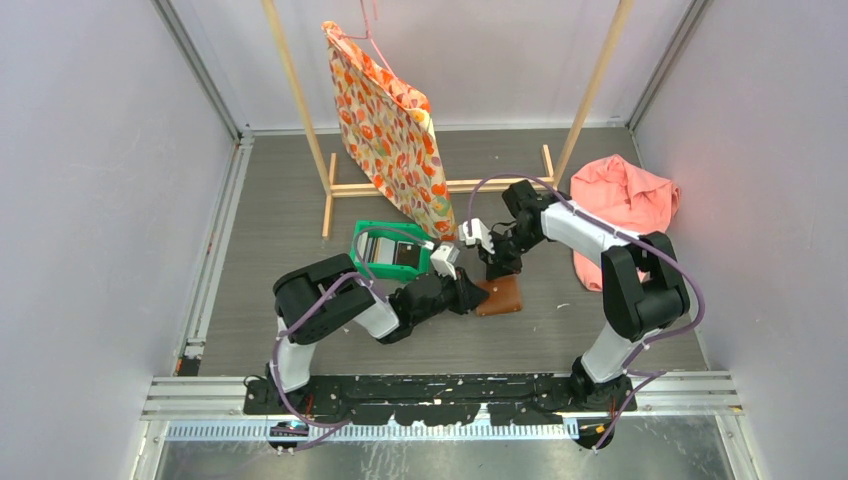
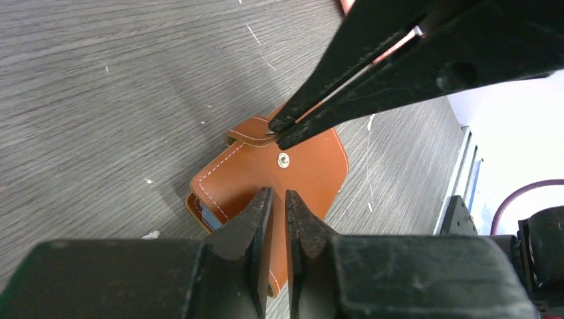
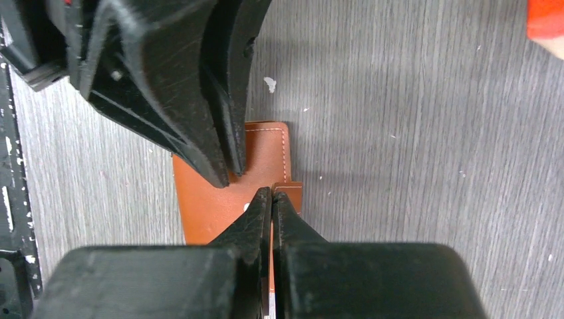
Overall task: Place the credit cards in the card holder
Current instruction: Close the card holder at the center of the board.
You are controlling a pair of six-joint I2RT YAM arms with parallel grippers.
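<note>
The brown leather card holder (image 1: 503, 297) lies folded shut on the grey table, with its snap button (image 2: 284, 159) facing up. A light blue card edge (image 2: 211, 218) peeks from its open side. My right gripper (image 1: 494, 268) reaches down from the far side and is shut on the holder's snap strap (image 2: 247, 135), as the right wrist view (image 3: 273, 193) also shows. My left gripper (image 2: 279, 197) has its jaws almost together with nothing between them, tips just over the holder's top face (image 3: 199, 206). More cards (image 1: 393, 254) lie in the green bin (image 1: 372, 232).
A wooden rack (image 1: 440, 186) stands behind, with a flowered orange bag (image 1: 395, 140) hanging down to the bin. A pink cloth (image 1: 625, 200) lies at the right. Grey walls close both sides.
</note>
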